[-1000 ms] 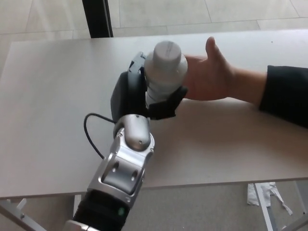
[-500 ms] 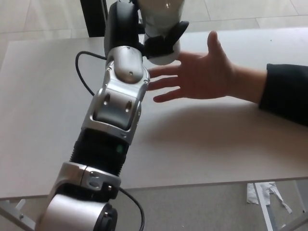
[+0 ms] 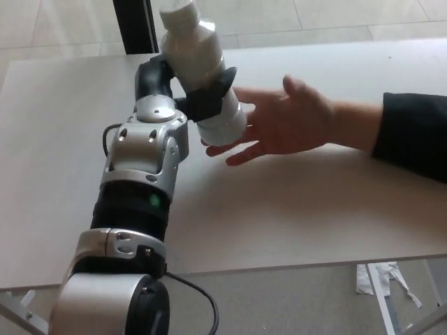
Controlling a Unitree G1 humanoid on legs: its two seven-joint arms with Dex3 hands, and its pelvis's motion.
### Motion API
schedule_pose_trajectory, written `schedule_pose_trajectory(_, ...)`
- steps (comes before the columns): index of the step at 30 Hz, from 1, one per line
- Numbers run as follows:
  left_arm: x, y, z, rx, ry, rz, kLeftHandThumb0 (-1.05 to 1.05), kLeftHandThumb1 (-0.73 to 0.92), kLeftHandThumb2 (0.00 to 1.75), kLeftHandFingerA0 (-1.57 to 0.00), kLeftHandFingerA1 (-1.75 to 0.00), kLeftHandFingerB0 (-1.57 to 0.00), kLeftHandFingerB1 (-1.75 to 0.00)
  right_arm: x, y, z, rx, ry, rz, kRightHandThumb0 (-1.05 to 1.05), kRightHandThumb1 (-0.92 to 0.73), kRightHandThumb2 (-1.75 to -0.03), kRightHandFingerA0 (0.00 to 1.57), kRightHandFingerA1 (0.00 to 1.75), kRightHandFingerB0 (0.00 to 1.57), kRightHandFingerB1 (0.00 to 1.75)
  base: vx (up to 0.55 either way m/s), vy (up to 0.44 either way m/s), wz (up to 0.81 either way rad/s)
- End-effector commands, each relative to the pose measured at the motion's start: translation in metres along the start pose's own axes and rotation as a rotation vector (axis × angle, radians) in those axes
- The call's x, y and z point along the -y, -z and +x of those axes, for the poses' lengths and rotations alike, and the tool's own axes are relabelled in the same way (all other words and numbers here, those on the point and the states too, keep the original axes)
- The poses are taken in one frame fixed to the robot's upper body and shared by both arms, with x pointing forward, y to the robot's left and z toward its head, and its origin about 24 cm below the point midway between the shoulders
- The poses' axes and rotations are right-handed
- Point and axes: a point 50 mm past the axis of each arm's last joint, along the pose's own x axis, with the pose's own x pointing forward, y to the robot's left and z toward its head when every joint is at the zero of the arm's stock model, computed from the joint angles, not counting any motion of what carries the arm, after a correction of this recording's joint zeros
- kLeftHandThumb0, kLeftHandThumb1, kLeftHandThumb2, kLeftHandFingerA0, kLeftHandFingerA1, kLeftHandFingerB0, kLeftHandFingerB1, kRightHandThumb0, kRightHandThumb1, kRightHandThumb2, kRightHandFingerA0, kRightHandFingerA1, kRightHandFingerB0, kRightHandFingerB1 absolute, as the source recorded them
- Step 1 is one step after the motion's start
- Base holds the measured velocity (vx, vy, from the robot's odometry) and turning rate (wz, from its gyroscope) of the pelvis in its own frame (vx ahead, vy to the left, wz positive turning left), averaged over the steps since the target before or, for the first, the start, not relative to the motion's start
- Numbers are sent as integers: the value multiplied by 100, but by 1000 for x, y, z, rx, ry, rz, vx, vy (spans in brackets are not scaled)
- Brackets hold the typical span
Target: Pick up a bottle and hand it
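A white plastic bottle with a white cap is tilted, cap up toward the far left and base down to the right. My left hand is shut around its middle, black fingers wrapped over the front. The bottle's base sits right at the fingertips of a person's open hand, which reaches in palm up from the right in a dark sleeve. Whether the base touches the person's fingers cannot be told. My right hand does not show.
A light grey table spans the view, its front edge low in the picture. A dark post stands behind the table's far edge. Scraps of white paper lie on the floor at the lower right.
My left arm has drawn back and risen, tipping the bottle so its base now points at the person's fingers. The person's hand has shifted slightly left.
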Motion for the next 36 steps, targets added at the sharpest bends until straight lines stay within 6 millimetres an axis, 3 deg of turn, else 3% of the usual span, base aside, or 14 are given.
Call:
schedule_pose_trajectory(1, 70, 42, -19, -273, 159, -192, -31, 79, 66, -87, -175, -70, -116, -9, -35, 7, 122, -22, -8, -63, -52, -60, 93, 149, 38, 49, 0, 0, 0)
schedule_pose_trajectory(5, 83, 42, -23, -289, 167, -105, -37, 55, 98, -121, -137, -70, -100, -11, -41, 9, 133, -27, 3, -60, -40, -88, 117, 133, 38, 60, 0, 0, 0)
schedule_pose_trajectory(7, 94, 38, -28, -267, 179, -62, -29, 72, 67, -93, -171, -55, -97, -11, -43, 9, 137, -25, -10, -63, -54, -60, 93, 149, 39, 46, 0, 0, 0)
schedule_pose_trajectory(8, 97, 34, -30, -267, 182, -62, -34, 56, 99, -119, -134, -68, -98, -11, -45, 9, 137, -23, -17, -64, -55, -59, 92, 146, 40, 46, 0, 0, 0)
schedule_pose_trajectory(9, 101, 31, -32, -263, 183, -60, -30, 74, 68, -96, -173, -51, -113, -11, -46, 9, 140, -23, -23, -64, -56, -60, 92, 144, 39, 46, 0, 0, 0)
schedule_pose_trajectory(10, 105, 27, -33, -237, 200, -46, -37, 57, 98, -122, -139, -69, -104, -10, -48, 8, 152, -22, -13, -72, -45, -89, 98, 123, 34, 55, 0, 0, 0)
schedule_pose_trajectory(17, 117, 3, -40, -183, 223, 46, -45, 55, 92, -119, -142, -82, -120, -11, -52, 8, 179, -25, -3, -67, -57, -61, 97, 135, 41, 49, 0, 0, 0)
schedule_pose_trajectory(18, 118, 2, -40, -182, 223, 41, -32, 73, 65, -88, -175, -64, -154, -11, -52, 8, 177, -24, 3, -66, -56, -61, 99, 136, 41, 49, 0, 0, 0)
schedule_pose_trajectory(21, 123, -5, -43, -151, 232, 84, -43, 55, 92, -119, -142, -84, -120, -10, -52, 10, 170, -10, -4, -65, -58, -60, 99, 134, 41, 48, 0, 0, 0)
schedule_pose_trajectory(23, 127, -8, -45, -128, 244, 112, -30, 74, 64, -89, -175, -61, -158, -10, -53, 9, 173, -15, -18, -65, -58, -58, 104, 130, 39, 47, 0, 0, 0)
schedule_pose_trajectory(24, 130, -11, -47, -123, 251, 131, -43, 55, 91, -118, -142, -80, -118, -10, -53, 9, 173, -15, -23, -65, -46, -90, 100, 112, 32, 55, 0, 0, 0)
schedule_pose_trajectory(28, 135, -13, -51, -117, 274, 136, -28, 71, 65, -92, -175, -62, -158, -9, -49, 8, 168, -11, -11, -64, -58, -61, 92, 150, 38, 47, 0, 0, 0)
schedule_pose_trajectory(32, 126, -6, -43, -66, 238, 214, -29, 71, 66, -100, -151, -75, -71, -7, -48, 8, 151, -4, 8, -66, -57, -62, 95, 158, 42, 50, 0, 0, 0)
schedule_pose_trajectory(36, 108, -2, -32, -70, 283, 326, -50, 50, 57, -48, -94, -1, -20, -5, -43, 7, 139, -1, 13, -64, -43, -92, 118, 134, 38, 60, 0, 0, 0)
